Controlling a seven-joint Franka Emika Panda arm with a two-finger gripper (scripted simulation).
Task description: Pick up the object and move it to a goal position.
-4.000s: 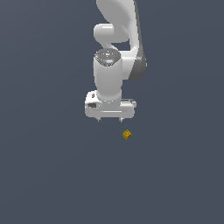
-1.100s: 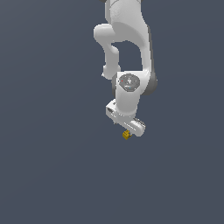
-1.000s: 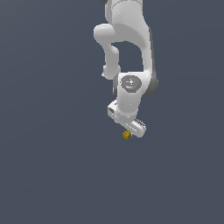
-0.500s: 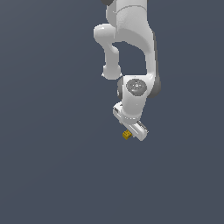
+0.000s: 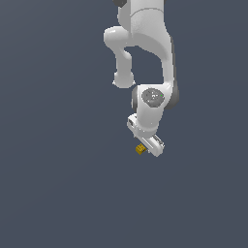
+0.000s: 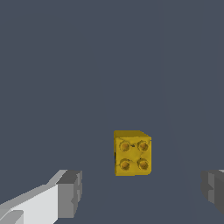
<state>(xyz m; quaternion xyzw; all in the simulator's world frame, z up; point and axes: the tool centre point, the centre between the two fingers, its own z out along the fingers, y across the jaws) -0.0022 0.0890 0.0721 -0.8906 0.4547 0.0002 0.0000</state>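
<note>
The object [image 6: 132,153] looks like smooth yellow plastic; the gripper [image 6: 140,192] is shiny white with dull grey pads [image 6: 70,192]; the floor [image 5: 58,184] is flat and dull.

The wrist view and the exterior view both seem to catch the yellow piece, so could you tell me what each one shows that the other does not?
Only the wrist view shows the four round studs on the yellow piece, the two grey fingertips set wide apart on either side of it, and the clear gaps between it and them. Only the exterior view shows the white arm bending down from above and the claw body tilted over the piece. Both show the piece itself, small against the claw, on a plain dark grey surface, not yet gripped.
</note>
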